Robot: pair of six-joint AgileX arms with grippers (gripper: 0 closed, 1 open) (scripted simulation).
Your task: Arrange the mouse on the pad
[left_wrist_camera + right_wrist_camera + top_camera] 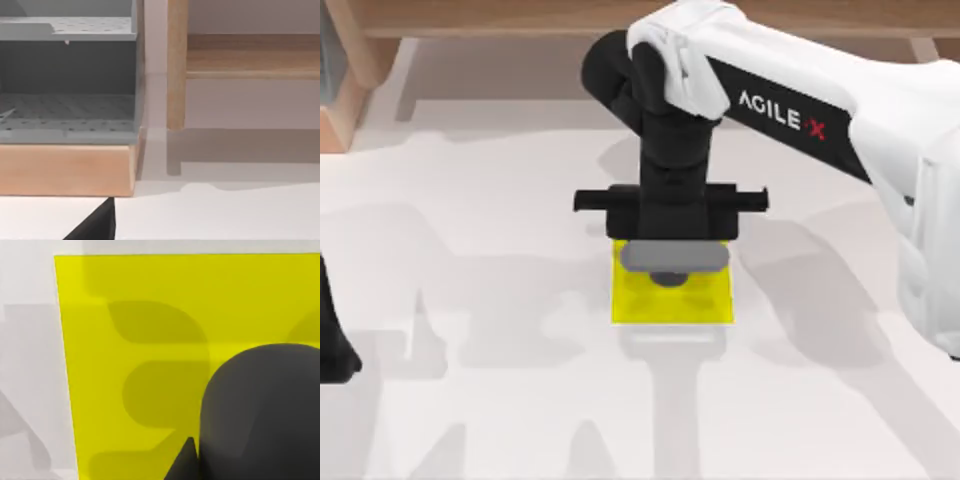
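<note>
Mouse, small grey rounded oval | over our flat yellow square pad | right gripper above it, finger state untellable | we judge it light, rigid, smooth: pinch its long sides.

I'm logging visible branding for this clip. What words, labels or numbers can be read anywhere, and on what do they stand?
"AGILE X": white letters, the X partly red, on the black band of the right arm, seen in the top view.
No text on the mouse, the pad, the table, or the wooden frame and grey perforated shelf in the left wrist view.
</note>
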